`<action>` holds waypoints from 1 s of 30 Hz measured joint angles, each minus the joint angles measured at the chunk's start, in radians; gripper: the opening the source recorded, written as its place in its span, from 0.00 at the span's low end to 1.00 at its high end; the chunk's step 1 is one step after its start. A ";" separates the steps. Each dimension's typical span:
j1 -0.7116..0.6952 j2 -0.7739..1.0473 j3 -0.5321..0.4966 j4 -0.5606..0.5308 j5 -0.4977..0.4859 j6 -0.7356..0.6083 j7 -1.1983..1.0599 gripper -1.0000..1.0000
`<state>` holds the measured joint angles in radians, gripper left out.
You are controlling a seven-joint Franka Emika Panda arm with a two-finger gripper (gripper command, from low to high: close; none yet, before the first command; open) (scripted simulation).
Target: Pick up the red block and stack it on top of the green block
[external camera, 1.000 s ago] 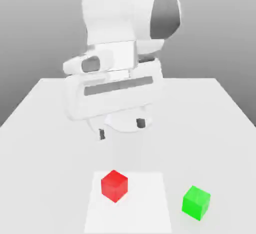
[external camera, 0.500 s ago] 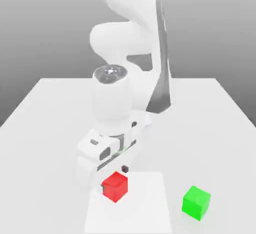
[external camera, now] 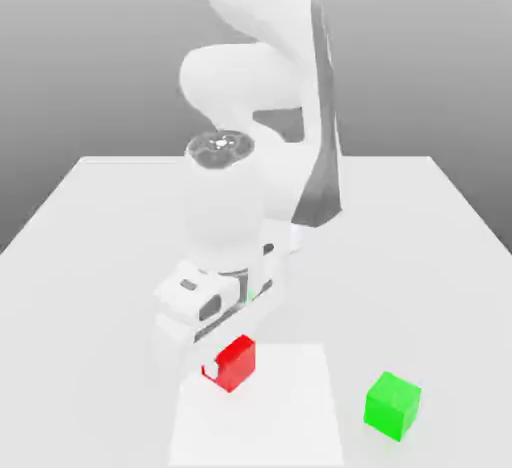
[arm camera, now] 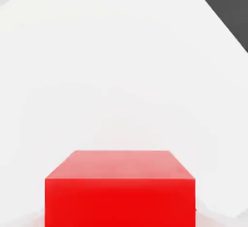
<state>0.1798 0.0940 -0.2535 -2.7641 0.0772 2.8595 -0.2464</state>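
Ok, red blk [external camera: 238, 363] sits diag, upright

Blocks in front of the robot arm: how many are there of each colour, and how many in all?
Red blocks: 1
Green blocks: 1
Total: 2
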 joint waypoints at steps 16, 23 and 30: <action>0.197 -0.050 0.112 0.136 -0.081 -0.189 0.448 0.00; 0.297 0.001 0.161 0.216 -0.058 -0.218 0.628 0.00; 0.288 0.133 0.177 0.226 -0.031 -0.097 0.620 1.00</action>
<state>0.4681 0.2265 -0.0764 -2.5380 0.0458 2.7625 0.3738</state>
